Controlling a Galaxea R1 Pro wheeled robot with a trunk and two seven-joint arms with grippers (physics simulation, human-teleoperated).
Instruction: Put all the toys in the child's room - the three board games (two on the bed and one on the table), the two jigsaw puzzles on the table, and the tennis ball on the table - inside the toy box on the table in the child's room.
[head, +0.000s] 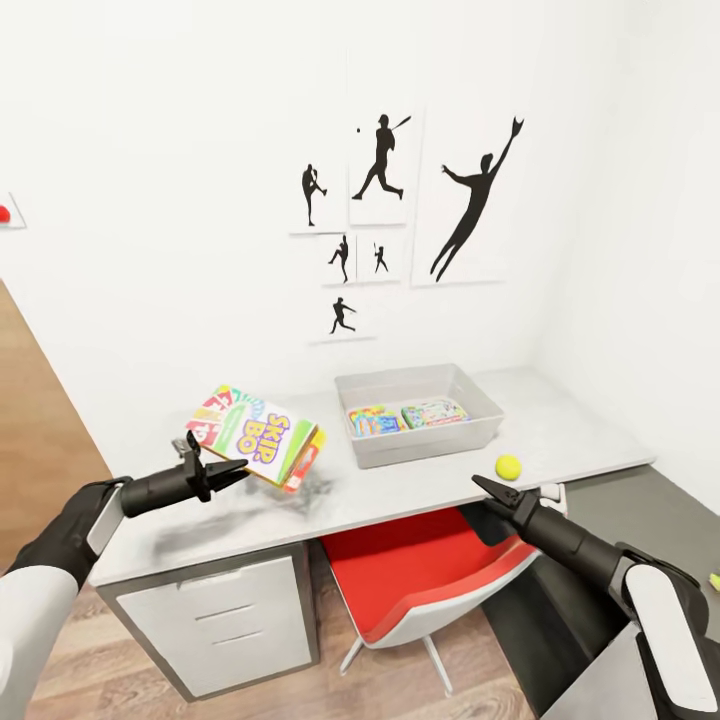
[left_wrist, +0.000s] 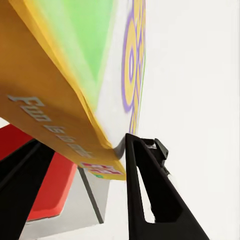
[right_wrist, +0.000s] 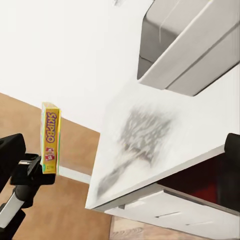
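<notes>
Left gripper (head: 222, 468) fingers clamped on the SKIP BO box (head: 257, 436), box tilted above the table (head: 420, 480).

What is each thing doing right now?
SKIP BO box: tilted, held above the table.
Left tool: shut on the SKIP BO box.
Right tool: empty, jaw state unclear.
Toy box: upright, two flat toys inside.
Tennis ball: resting on the table.
</notes>
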